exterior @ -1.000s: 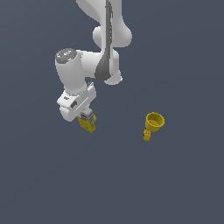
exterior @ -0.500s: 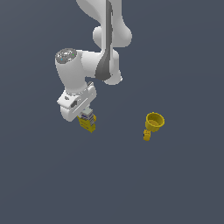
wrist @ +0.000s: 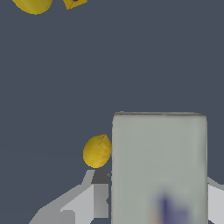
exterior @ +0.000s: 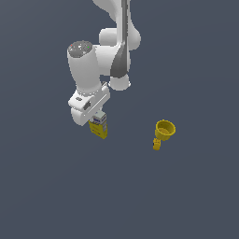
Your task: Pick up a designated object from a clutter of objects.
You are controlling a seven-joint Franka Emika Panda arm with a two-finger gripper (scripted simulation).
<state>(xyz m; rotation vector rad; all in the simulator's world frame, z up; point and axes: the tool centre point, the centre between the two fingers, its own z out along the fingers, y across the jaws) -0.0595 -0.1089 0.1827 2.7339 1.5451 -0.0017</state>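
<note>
The designated object, a small yellow box (exterior: 99,131) with a blue-and-white label band, hangs upright under the white arm at the exterior view's left. My gripper (exterior: 97,122) is shut on its upper part. In the wrist view the grey-white top end of the box (wrist: 158,162) fills the space between my fingers (wrist: 89,203). A tiny yellow ball (wrist: 97,151) shows on the floor just beside the box; it is hidden in the exterior view. The yellow mug (exterior: 164,130) lies apart from both, at the exterior view's right.
A small yellow object lies beside the mug, toward the camera in the exterior view. The floor (exterior: 56,196) is plain dark grey. The mug's body (wrist: 33,5) and the small object show at the wrist picture's edge.
The arm and the gripper have moved slightly up and toward the exterior view's right, carrying the box with them. The mug has not moved.
</note>
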